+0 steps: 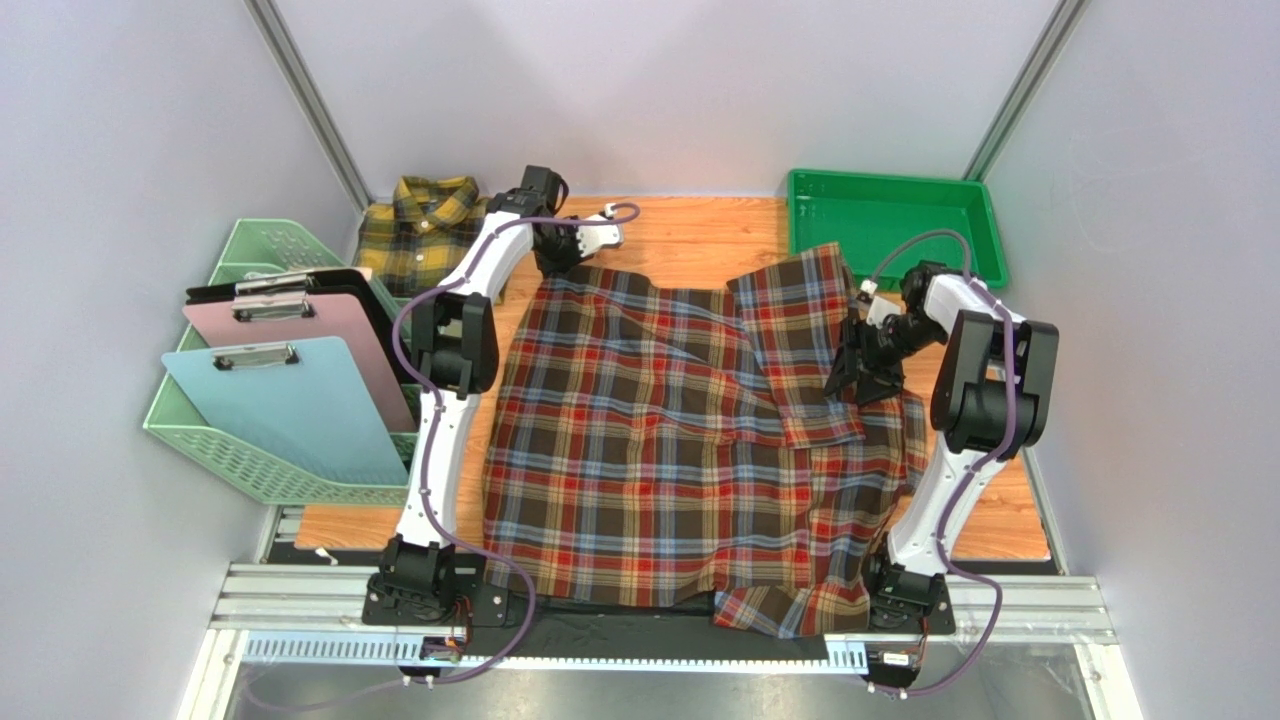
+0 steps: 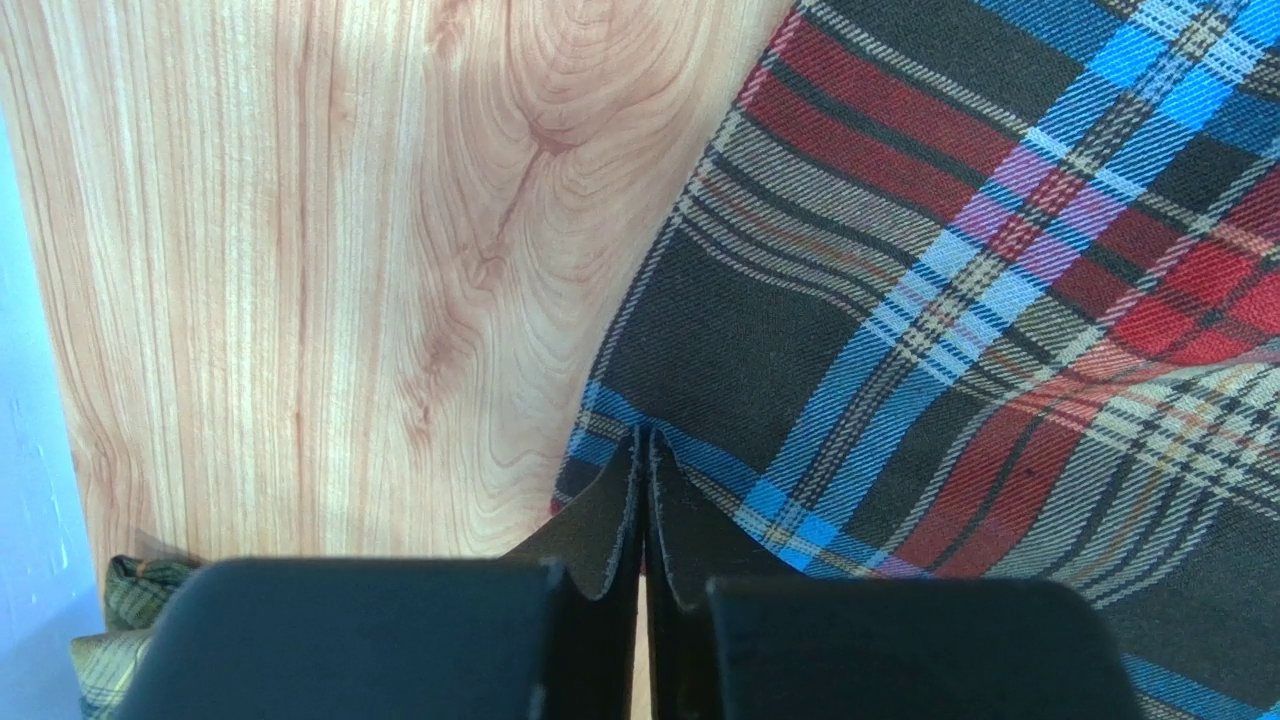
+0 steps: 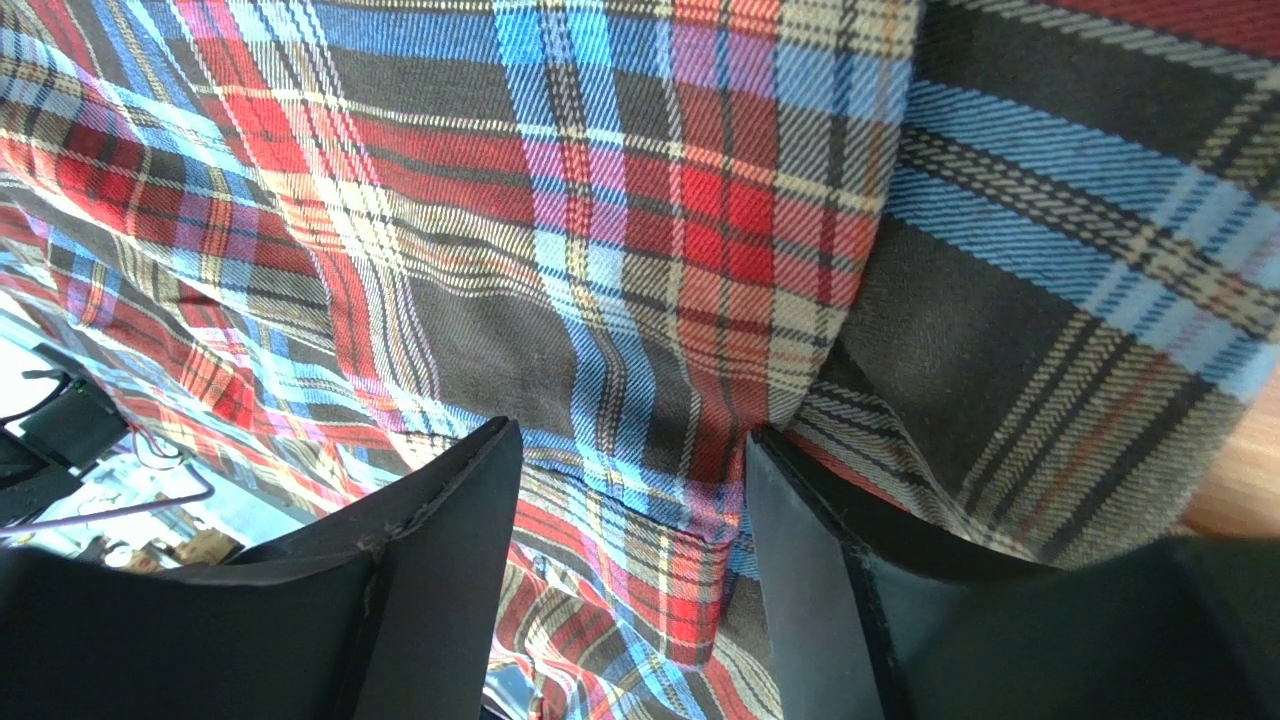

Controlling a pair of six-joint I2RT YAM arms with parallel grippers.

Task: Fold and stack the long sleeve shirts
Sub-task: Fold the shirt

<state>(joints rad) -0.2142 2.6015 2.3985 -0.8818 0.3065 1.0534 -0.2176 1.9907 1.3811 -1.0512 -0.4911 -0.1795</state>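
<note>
Biggest thing first: the red plaid shirt (image 1: 661, 435) is spread flat over most of the wooden surface (image 1: 676, 233). Its long axis runs from left to right across the table, and the near side spills over the front edge. We can't tell which end is the collar. One sleeve (image 1: 796, 345) lies folded inward across the right half, running across that axis.

Over to the left gripper (image 1: 565, 258), out at the shirt's far-left corner. In the wrist view, the left gripper (image 2: 643, 450) has its jaws pressed tight together right on the cloth's blue-striped edge, and we judge it has that edge nipped. From this gripper, the whole body of the shirt lies to its right and back toward the bases, with bare wood on its left. That's the relation that counts. As we see it, any fold from here carries this corner over the cloth, rightward or toward the bases, not out to the bare side.

The right gripper (image 1: 860, 375) hangs over the folded sleeve with its jaws apart, and nothing is held between them. From its own camera, the right gripper (image 3: 631, 450) has plaid directly beneath it. It's the nearer arm for the right edge, and the left arm owns the far-left corner.

Smallest last: the yellow plaid shirt (image 1: 424, 225) sits neatly folded just left of the left gripper, off the red one.
</note>
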